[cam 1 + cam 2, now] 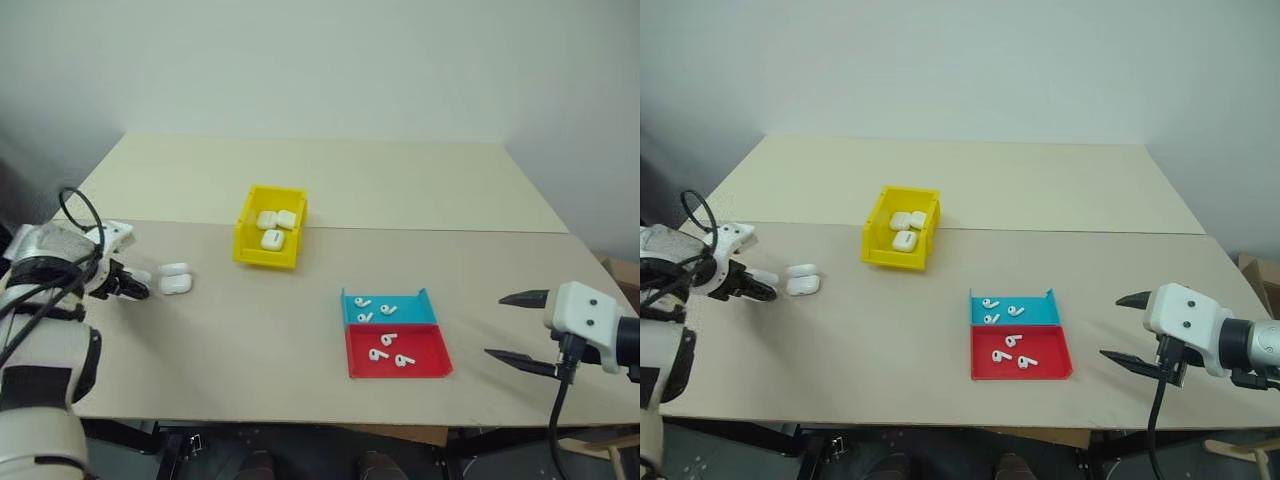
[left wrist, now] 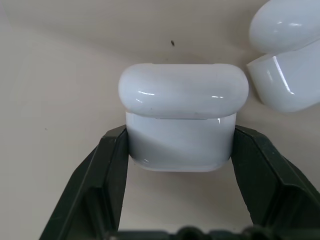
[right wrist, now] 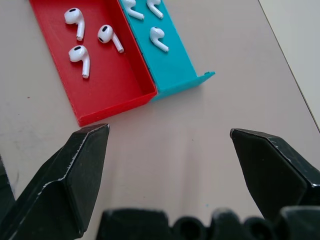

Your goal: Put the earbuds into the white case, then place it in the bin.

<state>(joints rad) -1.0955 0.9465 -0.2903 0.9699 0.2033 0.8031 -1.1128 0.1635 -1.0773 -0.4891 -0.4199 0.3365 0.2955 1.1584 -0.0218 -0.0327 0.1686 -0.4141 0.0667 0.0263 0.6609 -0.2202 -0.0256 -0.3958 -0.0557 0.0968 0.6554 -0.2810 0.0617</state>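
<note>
Glossy white plastic, a small rounded-rectangular earbud case [image 2: 183, 117] sits clamped between the two black fingers [image 2: 107, 172] of the left gripper [image 1: 138, 284] at the table's left edge, its lid open in the left wrist view. A second, identical white case [image 1: 175, 280] lies just beside the held one on the pale beige tabletop [image 1: 260, 340]. Farther in, near the table's middle, stands the bright yellow rectangular plastic bin [image 1: 270, 226], holding three more white cases [image 1: 275, 229]. To its right and nearer the robot lie the shallow blue tray [image 1: 388, 308] and the shallow red tray [image 1: 398, 352], touching side by side, each with tiny white stemmed earbuds [image 3: 82, 34] inside. The right gripper [image 1: 520, 328] hovers over the table's right edge, well apart from the trays, its fingers spread wide and empty.
</note>
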